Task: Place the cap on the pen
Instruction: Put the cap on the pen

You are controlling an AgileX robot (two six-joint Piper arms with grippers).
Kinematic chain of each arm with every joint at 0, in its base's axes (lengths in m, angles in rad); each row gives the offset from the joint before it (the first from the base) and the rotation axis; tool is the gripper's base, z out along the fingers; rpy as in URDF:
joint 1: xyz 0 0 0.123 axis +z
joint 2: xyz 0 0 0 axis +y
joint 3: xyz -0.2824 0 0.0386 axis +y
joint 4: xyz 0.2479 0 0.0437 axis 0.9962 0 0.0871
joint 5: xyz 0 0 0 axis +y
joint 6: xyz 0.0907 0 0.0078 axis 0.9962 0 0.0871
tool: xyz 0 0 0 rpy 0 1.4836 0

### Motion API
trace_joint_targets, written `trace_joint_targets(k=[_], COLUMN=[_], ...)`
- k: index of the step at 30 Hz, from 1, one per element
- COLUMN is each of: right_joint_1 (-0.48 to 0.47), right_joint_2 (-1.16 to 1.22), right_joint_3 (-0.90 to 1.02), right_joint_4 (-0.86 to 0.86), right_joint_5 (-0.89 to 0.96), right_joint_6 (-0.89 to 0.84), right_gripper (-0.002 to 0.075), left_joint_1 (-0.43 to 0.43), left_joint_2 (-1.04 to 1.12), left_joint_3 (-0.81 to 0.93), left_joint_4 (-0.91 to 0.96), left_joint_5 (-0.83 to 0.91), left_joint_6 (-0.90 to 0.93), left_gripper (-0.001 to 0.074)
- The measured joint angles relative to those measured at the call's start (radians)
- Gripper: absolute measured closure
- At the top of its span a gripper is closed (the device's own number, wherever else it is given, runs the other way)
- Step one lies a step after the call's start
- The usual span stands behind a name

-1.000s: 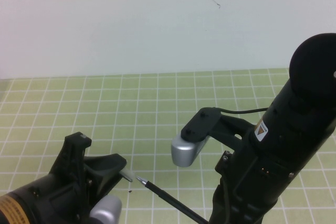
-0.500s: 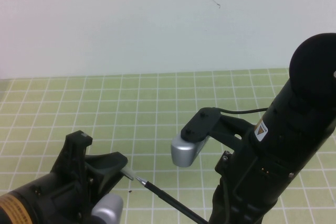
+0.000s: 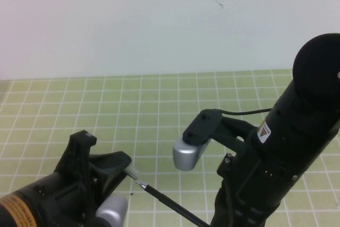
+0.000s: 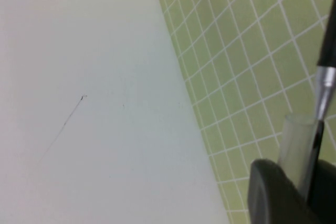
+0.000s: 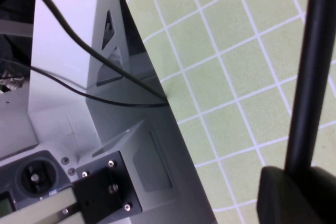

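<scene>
The pen (image 3: 170, 203) is a thin black stick held in the air, with its silver tip (image 3: 141, 183) pointing left. My right gripper (image 5: 307, 184) is shut on the pen shaft (image 5: 312, 66); in the high view the right arm hides it. My left gripper (image 3: 125, 166) at the lower left is shut on the translucent cap (image 3: 131, 173), open end toward the pen. In the left wrist view the silver tip (image 4: 325, 85) sits at the mouth of the cap (image 4: 294, 145), beside my left gripper (image 4: 307, 182). I cannot tell if the tip is inside.
A green grid mat (image 3: 149, 110) covers the table, with a white wall (image 3: 133, 19) behind it. The bulky right arm (image 3: 287, 147) and its silver camera housing (image 3: 188, 155) fill the right side. The white robot base with cables (image 5: 68, 77) stands beside the mat.
My left gripper has moved right with the cap, closing the gap to the pen tip, which now meets the cap's mouth. The right arm has barely moved.
</scene>
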Motion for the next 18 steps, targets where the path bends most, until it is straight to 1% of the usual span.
trace_joint_targets(k=[4, 8, 18], right_joint_1=[0.000, 0.000, 0.000], right_joint_2=[0.000, 0.000, 0.002], right_joint_3=[0.000, 0.000, 0.000], right_joint_4=[0.000, 0.000, 0.000], right_joint_5=[0.000, 0.000, 0.000], right_joint_6=[0.000, 0.000, 0.000], right_gripper=[0.0669, 0.0669, 0.0669], left_joint_1=[0.000, 0.000, -0.020], left_joint_2=[-0.008, -0.017, -0.017], left_joint_3=[0.000, 0.000, 0.000], left_joint_4=[0.016, 0.016, 0.024], left_joint_5=[0.032, 0.002, 0.019], left_joint_6=[0.000, 0.000, 0.004], left_gripper=[0.0734, 0.0734, 0.0734])
